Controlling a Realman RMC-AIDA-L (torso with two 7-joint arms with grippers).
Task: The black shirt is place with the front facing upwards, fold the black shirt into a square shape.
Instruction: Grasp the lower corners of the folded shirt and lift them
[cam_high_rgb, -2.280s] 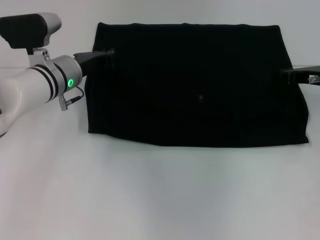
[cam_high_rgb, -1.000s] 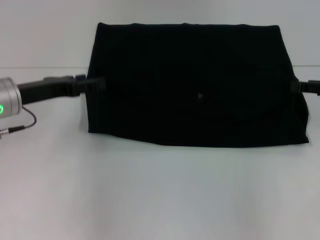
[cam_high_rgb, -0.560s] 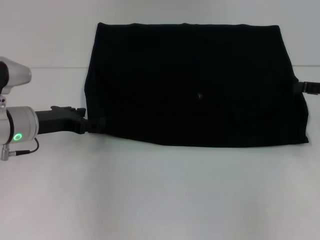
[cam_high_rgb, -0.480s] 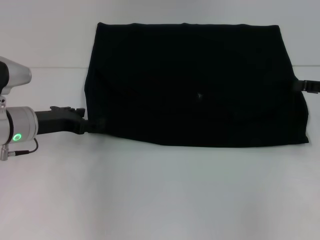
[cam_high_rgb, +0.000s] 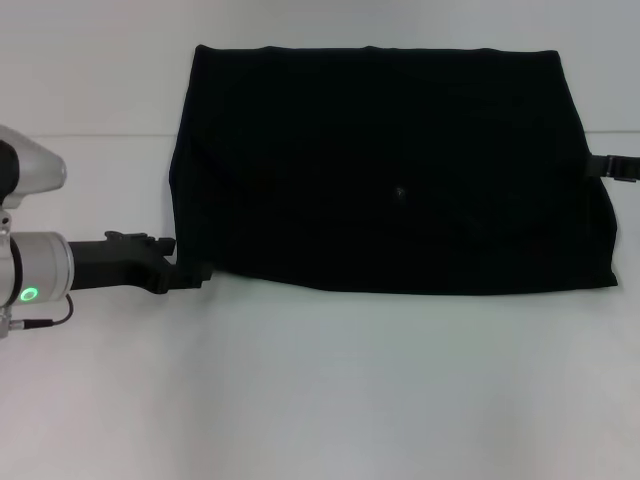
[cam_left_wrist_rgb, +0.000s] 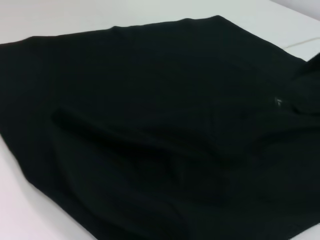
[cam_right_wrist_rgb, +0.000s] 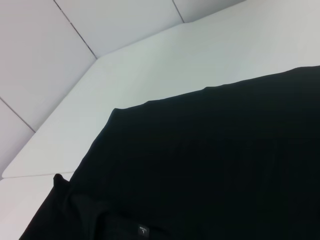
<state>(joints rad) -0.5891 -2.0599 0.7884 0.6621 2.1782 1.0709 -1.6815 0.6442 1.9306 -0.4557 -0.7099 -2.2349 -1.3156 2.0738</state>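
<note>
From the head camera, the large, plain black soft cloth shirt (cam_high_rgb: 390, 165) lay on the white tabletop (cam_high_rgb: 320, 390) as a wide rectangle, apparently already folded once, with no lettering showing. The left gripper (cam_high_rgb: 190, 274), dark and slim on a silver-cuffed arm, sat at the shirt's near left corner, touching the cloth edge; how far its jaws stood apart, and whether they had any fabric, could not be told. The right gripper (cam_high_rgb: 612, 166) showed only as a dark tip at the shirt's right edge, about halfway along that side, and its state could not be told either.

The left wrist camera showed only the black shirt (cam_left_wrist_rgb: 160, 125), with a soft ridge running across the cloth and a strip of tabletop (cam_left_wrist_rgb: 30, 215) beside it.

The right wrist camera showed the shirt (cam_right_wrist_rgb: 210, 165) with a small label (cam_right_wrist_rgb: 143, 229) and the tabletop (cam_right_wrist_rgb: 165, 65) beyond.

The step in hand looked like setting up the next fold. The next move would probably call for a firm pinch at the left corner, then carrying that side across to make a square.
</note>
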